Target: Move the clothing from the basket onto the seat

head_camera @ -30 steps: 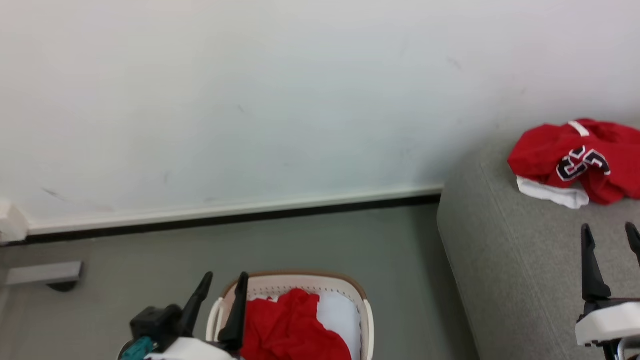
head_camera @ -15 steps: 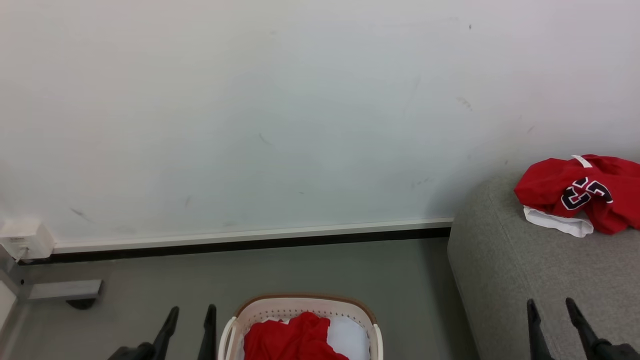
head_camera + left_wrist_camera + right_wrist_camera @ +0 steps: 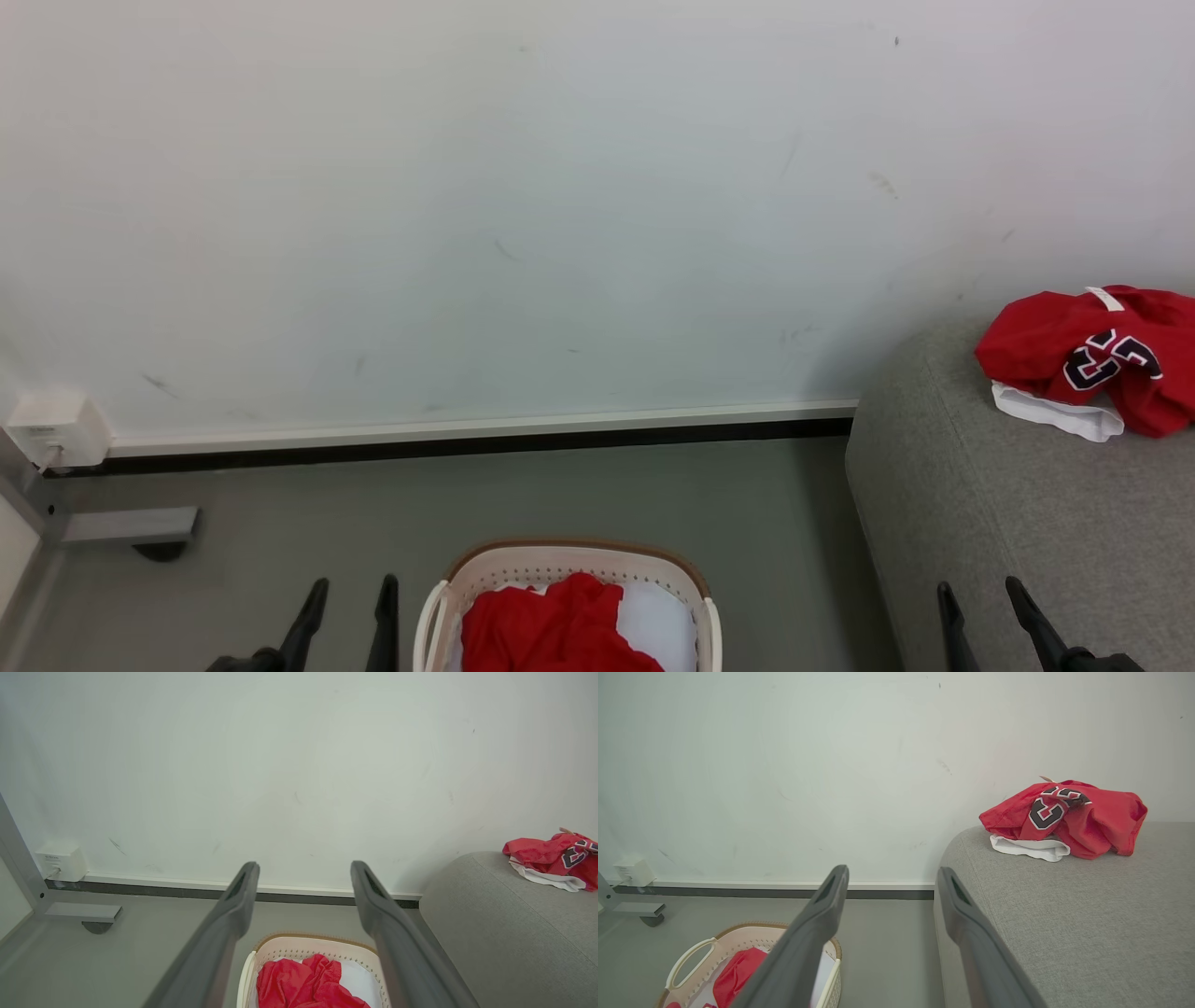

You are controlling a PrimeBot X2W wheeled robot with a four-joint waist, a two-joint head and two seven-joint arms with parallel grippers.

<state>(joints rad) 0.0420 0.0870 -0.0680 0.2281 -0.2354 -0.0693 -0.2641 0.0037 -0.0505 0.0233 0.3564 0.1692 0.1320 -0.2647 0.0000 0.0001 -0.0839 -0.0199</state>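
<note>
The left gripper (image 3: 353,586) stands spread with nothing between its fingers. The basket (image 3: 569,547) sits on the floor (image 3: 579,490) just to its right in the head view. In the left wrist view its brown rim (image 3: 317,937) lies low and ahead, between the two fingers of that gripper (image 3: 303,868). A crumpled red garment (image 3: 551,625) lies inside the basket against the near-left wall, with white lining showing to its right.

The right gripper (image 3: 978,588) is also spread and holds nothing. It hangs over the near part of the seat (image 3: 1008,523), whose rounded left edge runs just to its left. In the right wrist view that edge drops between the fingers of the gripper (image 3: 892,870), with the basket handle (image 3: 691,956) low to the left. Far ahead and to the right of this gripper a red jersey (image 3: 1083,345) with black numerals lies heaped on the seat near the wall (image 3: 560,233), white trim under it.

A strip of floor separates the basket from the seat's side. Beyond the basket the floor runs to a dark baseboard (image 3: 467,446). Left of the left gripper stand a grey metal foot (image 3: 131,527) and a white wall box (image 3: 51,429).
</note>
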